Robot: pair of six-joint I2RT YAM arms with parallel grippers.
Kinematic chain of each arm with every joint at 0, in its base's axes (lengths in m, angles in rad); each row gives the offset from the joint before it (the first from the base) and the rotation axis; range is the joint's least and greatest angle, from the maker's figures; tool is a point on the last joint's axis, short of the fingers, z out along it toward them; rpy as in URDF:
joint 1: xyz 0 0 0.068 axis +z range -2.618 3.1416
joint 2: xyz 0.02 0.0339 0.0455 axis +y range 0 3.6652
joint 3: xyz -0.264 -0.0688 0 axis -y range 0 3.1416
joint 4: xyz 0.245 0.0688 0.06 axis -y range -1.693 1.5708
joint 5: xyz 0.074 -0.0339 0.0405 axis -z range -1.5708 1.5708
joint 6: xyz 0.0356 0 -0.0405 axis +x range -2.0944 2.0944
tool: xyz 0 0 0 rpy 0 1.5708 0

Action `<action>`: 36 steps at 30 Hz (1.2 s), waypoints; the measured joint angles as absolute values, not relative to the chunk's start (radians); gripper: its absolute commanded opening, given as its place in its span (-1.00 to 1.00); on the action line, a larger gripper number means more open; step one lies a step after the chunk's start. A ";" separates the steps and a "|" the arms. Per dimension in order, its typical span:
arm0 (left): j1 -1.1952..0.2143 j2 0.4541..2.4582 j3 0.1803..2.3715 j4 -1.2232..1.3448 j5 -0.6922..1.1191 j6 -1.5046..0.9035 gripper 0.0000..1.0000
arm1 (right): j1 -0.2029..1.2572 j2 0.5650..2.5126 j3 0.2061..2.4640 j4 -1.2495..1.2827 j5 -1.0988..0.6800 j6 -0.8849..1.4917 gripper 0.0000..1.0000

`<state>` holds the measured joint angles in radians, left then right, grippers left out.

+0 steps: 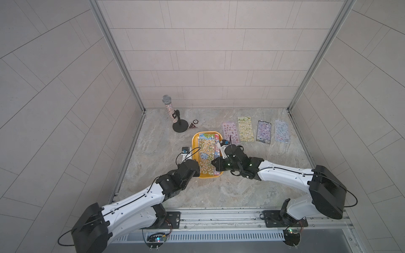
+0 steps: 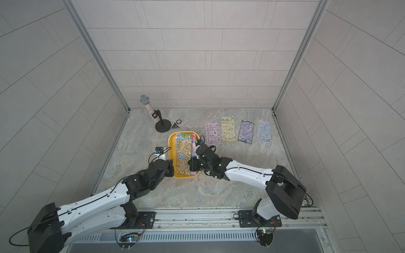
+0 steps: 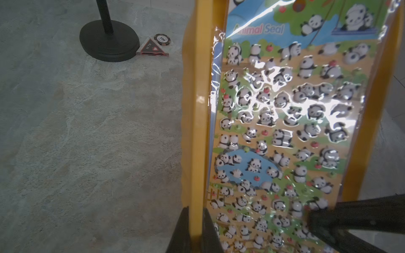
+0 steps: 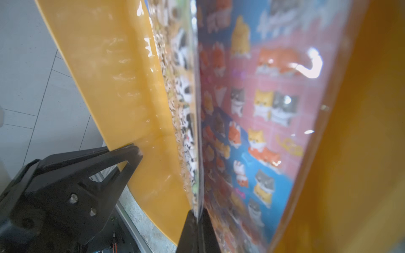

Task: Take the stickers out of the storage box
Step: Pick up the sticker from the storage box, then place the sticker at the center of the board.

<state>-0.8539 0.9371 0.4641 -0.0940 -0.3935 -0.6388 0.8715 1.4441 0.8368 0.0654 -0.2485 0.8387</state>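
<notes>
While left pincer [image 3: 195,227] clamps storage box [image 3: 197,109] rim, right pincer [image 4: 197,221] pinches panda stickers [image 3: 274,131], microphone stand [image 3: 109,41] beyond.

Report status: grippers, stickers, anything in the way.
Left gripper shut on storage box rim. Right gripper shut on panda sticker sheet, in box. Four sheets out on table. Nothing blocking.

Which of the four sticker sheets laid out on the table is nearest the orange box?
The pink sheet. It ends the row beside the box; the yellow sheet, purple sheet and blue sheet lie farther along.
</notes>
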 measured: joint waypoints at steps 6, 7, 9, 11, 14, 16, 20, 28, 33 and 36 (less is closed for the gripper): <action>-0.854 0.936 0.464 -0.097 -0.424 -0.649 -1.00 | 0.872 1.342 0.775 0.111 -0.302 0.838 -1.00; -0.854 0.935 0.464 -0.102 -0.435 -0.656 -1.00 | 0.872 1.321 0.765 0.117 -0.311 0.839 -1.00; -0.854 0.929 0.464 -0.113 -0.460 -0.665 -1.00 | 0.872 1.281 0.747 0.124 -0.321 0.839 -1.00; -0.854 0.918 0.464 -0.124 -0.485 -0.674 -1.00 | 0.871 1.233 0.723 0.134 -0.328 0.839 -1.00; -0.854 0.887 0.463 -0.133 -0.533 -0.689 -1.00 | 0.851 1.155 0.696 0.128 -0.340 0.841 -1.00; -0.854 0.855 0.461 -0.142 -0.570 -0.699 -1.00 | 0.812 1.103 0.684 0.118 -0.355 0.846 -1.00; -0.854 0.799 0.450 -0.172 -0.637 -0.727 -1.00 | 0.688 1.027 0.667 0.077 -0.396 0.860 -1.00; -0.854 0.669 0.420 -0.247 -0.761 -0.778 -1.00 | 0.370 0.993 0.636 -0.085 -0.550 0.875 -1.00; -0.854 0.596 0.398 -0.270 -0.810 -0.796 -1.00 | 0.348 1.054 0.635 -0.173 -0.632 0.861 -1.00; -0.854 0.582 0.396 -0.280 -0.825 -0.799 -1.00 | 0.388 1.124 0.635 -0.184 -0.665 0.863 -1.00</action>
